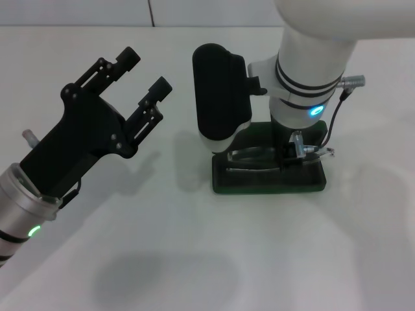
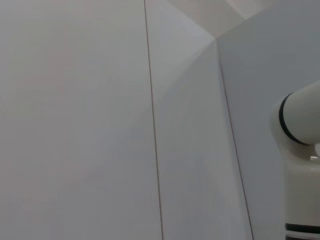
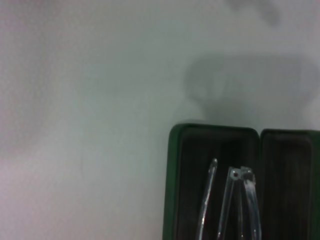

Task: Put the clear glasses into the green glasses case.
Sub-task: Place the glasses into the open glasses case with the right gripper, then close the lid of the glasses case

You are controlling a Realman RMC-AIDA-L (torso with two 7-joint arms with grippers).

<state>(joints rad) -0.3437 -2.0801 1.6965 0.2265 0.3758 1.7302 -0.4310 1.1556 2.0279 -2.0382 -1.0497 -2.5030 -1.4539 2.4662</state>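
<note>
One light, brittle, slick clear glasses (image 1: pixel 259 157) in green glasses case (image 1: pixel 269 181); we'd grip the bridge. Right end effector (image 1: pixel 295 152) state unclear; left end effector (image 1: pixel 139 81) spread, empty.

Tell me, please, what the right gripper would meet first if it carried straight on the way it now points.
Most likely the clear glasses lying in the open green case. The right gripper points down over the case, and its wrist view looks straight into the dark lining. Behind the glasses comes the case floor; depth is hard to judge.

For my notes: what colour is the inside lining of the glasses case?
Dark, nearly black, inside the green glasses case; the right wrist view shows it best.
</note>
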